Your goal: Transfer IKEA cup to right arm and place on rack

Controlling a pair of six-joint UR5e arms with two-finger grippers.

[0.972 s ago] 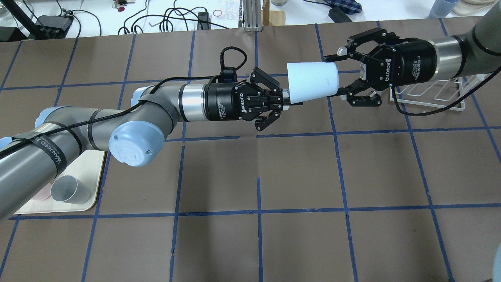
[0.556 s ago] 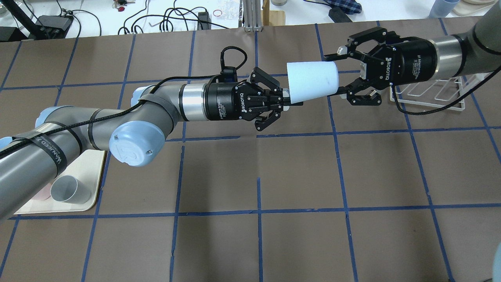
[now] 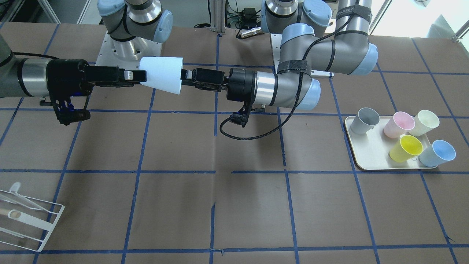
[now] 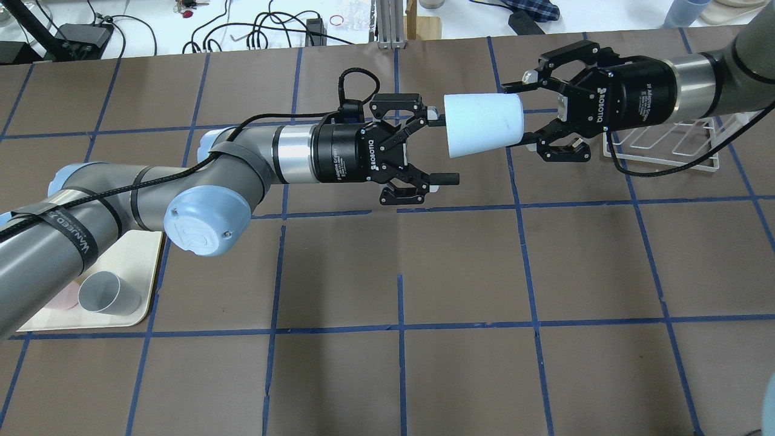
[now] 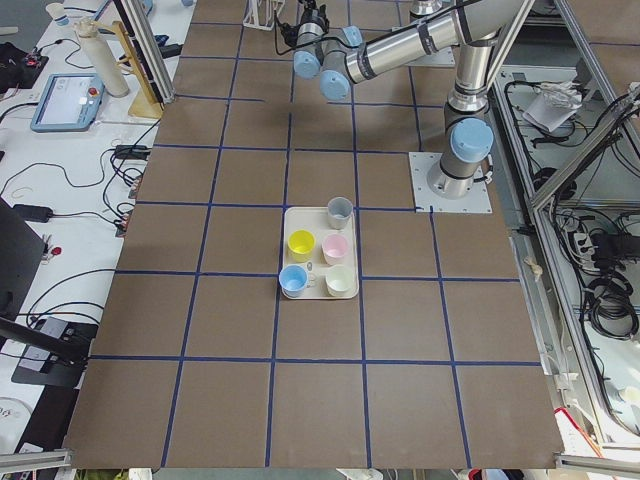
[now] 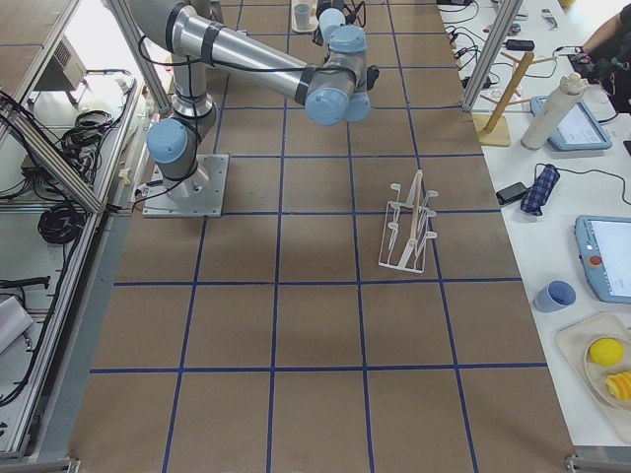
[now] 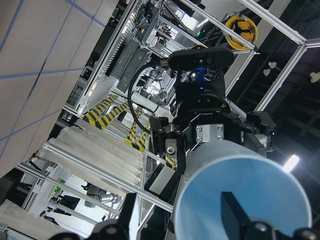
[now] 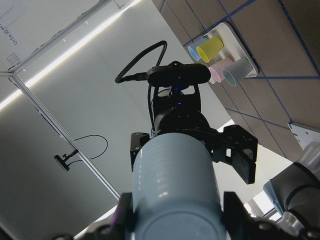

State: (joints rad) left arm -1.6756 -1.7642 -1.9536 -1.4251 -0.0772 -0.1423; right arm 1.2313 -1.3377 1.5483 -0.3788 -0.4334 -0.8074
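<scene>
Brown paper covers the table point(image 4: 460, 272), ruled into squares by blue tape. Beyond its far edge lies a white bench point(image 4: 151, 27) strewn with black cables point(image 4: 266, 27), and an aluminium post point(image 4: 385, 24) stands there.

On the left, near the robot, a cream tray point(image 3: 370, 156) carries a grey cup point(image 3: 364, 121), a pink cup point(image 3: 397, 124), a cream cup point(image 3: 425, 123), a yellow cup point(image 3: 406, 148) and a light-blue cup point(image 3: 438, 153). The white wire rack point(image 6: 406, 236) stands on the right, toward the far side.

The IKEA cup point(image 4: 484, 124) hangs in the air above the far middle of the table, lying on its side between the two grippers. It is pale blue, tapered and without a handle, and the left wrist view shows a deeper blue inside. Its narrow base points right, where the right gripper point(image 4: 516, 117) clamps it from both sides. Its wide mouth faces the left gripper point(image 4: 441, 147), whose fingers are spread wide and grip nothing. Whether the far finger touches the rim cannot be told.
</scene>
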